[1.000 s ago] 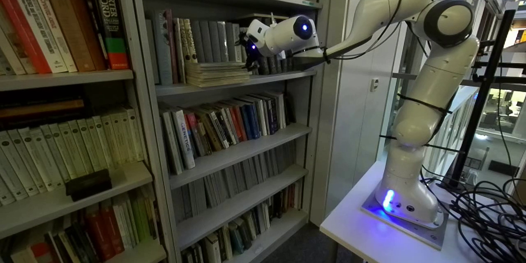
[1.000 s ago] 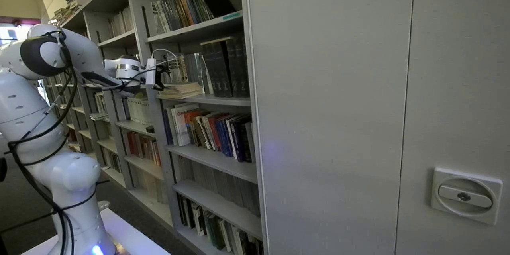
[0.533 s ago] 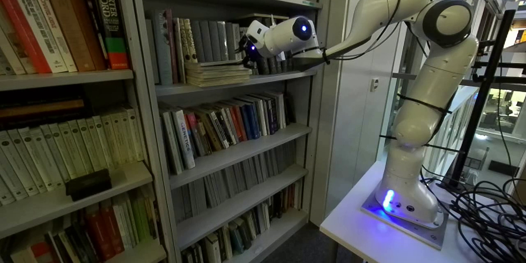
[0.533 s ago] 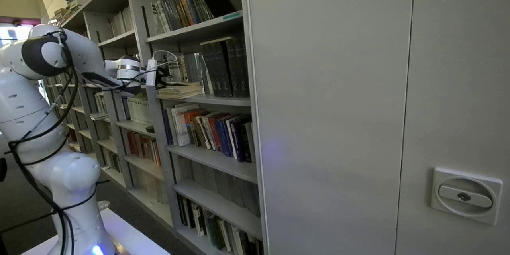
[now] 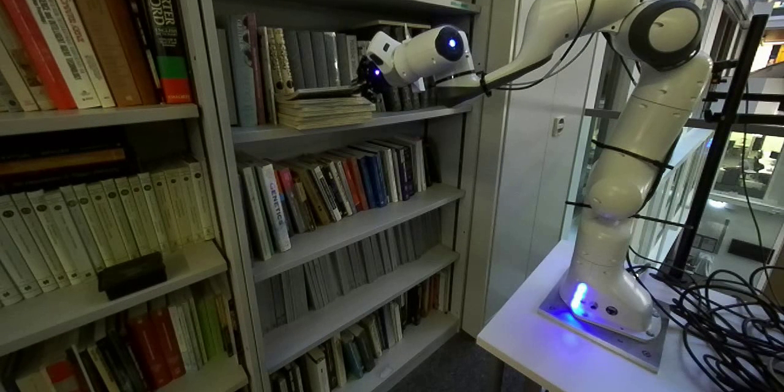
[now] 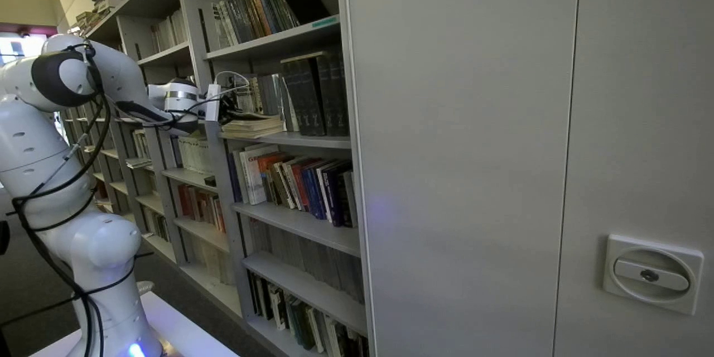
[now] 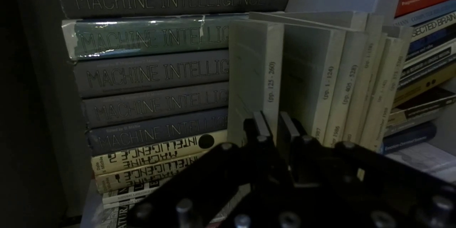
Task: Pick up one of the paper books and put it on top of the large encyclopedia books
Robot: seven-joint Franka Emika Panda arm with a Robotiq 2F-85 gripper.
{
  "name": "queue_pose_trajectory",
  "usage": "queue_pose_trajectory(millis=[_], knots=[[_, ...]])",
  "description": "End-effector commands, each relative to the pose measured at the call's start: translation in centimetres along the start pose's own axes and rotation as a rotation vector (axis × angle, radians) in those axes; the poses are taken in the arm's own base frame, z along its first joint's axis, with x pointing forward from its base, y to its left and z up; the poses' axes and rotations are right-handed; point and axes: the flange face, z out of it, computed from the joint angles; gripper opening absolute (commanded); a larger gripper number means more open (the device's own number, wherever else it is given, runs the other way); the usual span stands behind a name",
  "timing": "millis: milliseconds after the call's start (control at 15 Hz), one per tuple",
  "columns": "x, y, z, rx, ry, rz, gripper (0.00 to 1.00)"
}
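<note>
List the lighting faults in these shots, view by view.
Wrist view: dim, the left edge sunk in shadow, white glare on the glossy green Machine Intelligence spine, the gripper mostly black; in an exterior view: the bright blue base light tints the table; in an exterior view: a washed-out window, plus a faint bluish patch on the cabinet door.

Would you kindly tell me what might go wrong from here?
The pale top paper book might sag open or slip, since the black two-fingered gripper holds it only by one edge. The book could also catch the grey shelf board close above the tall black encyclopedia volumes.
</note>
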Motion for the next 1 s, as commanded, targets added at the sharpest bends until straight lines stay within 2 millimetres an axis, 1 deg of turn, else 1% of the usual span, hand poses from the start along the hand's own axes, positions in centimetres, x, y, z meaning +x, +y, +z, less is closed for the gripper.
queue_pose_trajectory(millis=[0, 267, 600, 933], knots=[[-0.6, 0.8, -0.3, -0.029, 0.011, 0.018, 0.03], [-0.6, 0.6, -1.6, -0.031, 0.020, 0.018, 0.03], [-0.5, 1.0, -3.1, -0.047, 0.027, 0.011, 0.03], [-0.4, 0.8, -4.1, -0.050, 0.033, 0.004, 0.03]])
